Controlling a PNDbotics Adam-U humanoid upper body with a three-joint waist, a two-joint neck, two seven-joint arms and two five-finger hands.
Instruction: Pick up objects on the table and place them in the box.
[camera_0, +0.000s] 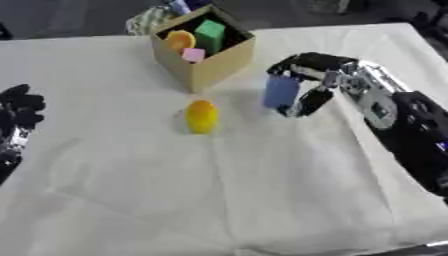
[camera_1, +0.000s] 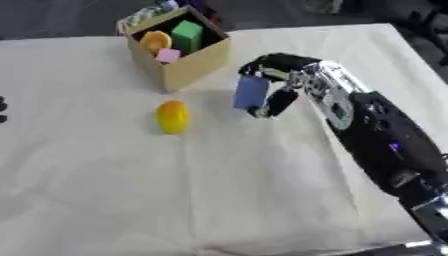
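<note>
A cardboard box (camera_0: 210, 62) stands at the back of the white table, holding a green block (camera_0: 210, 29), an orange piece (camera_0: 180, 39) and a pink cube (camera_0: 193, 54). My right hand (camera_0: 308, 80) is shut on a blue block (camera_0: 282, 91), held just right of the box and slightly above the cloth. A yellow egg-shaped object (camera_0: 201, 116) lies on the cloth in front of the box. My left hand (camera_0: 17, 112) rests open at the left edge, fingers level.
The table is covered by a creased white cloth (camera_0: 219, 190). A patterned item (camera_0: 149, 20) and other small things sit behind the box at the table's far edge. Dark floor lies beyond.
</note>
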